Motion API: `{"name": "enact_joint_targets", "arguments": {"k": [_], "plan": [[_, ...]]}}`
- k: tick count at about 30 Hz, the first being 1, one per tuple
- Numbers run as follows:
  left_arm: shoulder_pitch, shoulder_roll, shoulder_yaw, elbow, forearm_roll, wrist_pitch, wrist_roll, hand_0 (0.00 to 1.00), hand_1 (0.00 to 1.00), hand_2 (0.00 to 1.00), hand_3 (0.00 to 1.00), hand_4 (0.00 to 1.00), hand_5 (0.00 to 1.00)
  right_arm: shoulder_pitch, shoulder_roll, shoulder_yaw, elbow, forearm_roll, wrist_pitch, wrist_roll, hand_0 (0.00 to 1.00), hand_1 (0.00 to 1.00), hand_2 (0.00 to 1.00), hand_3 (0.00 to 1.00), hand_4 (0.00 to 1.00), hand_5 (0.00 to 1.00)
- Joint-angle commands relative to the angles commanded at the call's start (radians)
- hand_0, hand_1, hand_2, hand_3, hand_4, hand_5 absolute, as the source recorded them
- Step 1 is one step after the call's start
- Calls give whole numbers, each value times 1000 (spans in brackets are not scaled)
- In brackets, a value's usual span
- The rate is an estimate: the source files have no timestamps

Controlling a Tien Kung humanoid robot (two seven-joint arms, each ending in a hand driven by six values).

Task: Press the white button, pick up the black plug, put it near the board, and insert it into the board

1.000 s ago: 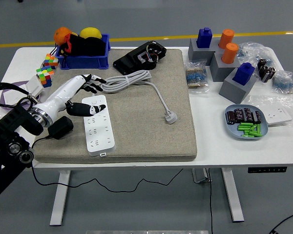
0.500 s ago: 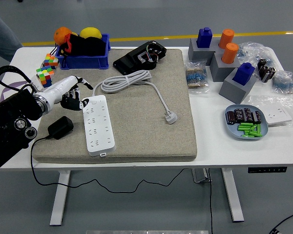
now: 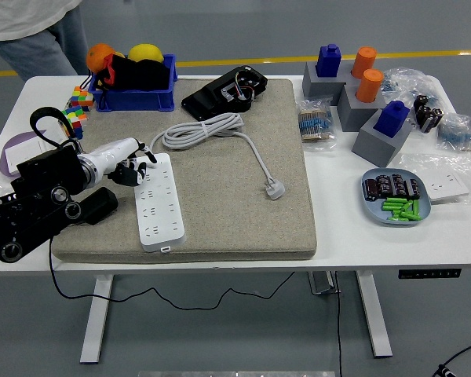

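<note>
A white power strip [image 3: 160, 206] lies on the grey mat [image 3: 243, 196], its white cable [image 3: 208, 129] coiled behind it and ending in a white plug [image 3: 275, 189]. My left hand [image 3: 133, 166] is at the strip's far left corner, fingers curled and holding nothing, fingertips touching or just above that end. I cannot make out the button itself. The black plug [image 3: 102, 206] lies on the mat's left edge beside the strip, partly hidden by my forearm. Its black cord hangs under the table.
A blue bin [image 3: 133, 82] with fruit and puzzle cubes [image 3: 77, 106] stand at the back left. A black device [image 3: 226, 90] lies on the mat's far edge. Grey blocks with pegs [image 3: 359, 86] and a dish of batteries [image 3: 395, 196] are at right. A person [image 3: 31, 31] stands at the far left corner.
My left hand drew back off the strip to its left, curled its fingers, then settled at the strip's far left corner. A person has come into view at the top left.
</note>
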Motion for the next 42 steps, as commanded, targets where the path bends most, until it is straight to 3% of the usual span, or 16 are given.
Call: {"name": "enact_joint_targets", "arguments": {"k": [5,20,28,39,42], "plan": [[-23,-18,34,34,-4,-1,0,24,28,113,695,154,2,2,-2,2,-1,-1,-1,0,721,701,685,622,725,442],[-47,-45,47,104,11,-8,12,24,28,112,694,157,2,6,-2,-1,-1,2,0,1,721,701,686,621,725,442],[-45,-50,40,115,12,-10,14,23,28,112,685,160,2,6,-2,-2,-2,1,0,0,721,700,686,621,725,441],[-29,-47,-14,77,15,-9,15,22,28,110,679,155,2,6,0,-3,-2,1,0,0,721,701,686,621,724,441],[-36,-52,-6,97,19,-9,14,22,28,110,679,155,2,7,0,-5,-1,2,0,0,721,701,686,621,724,441]]}}
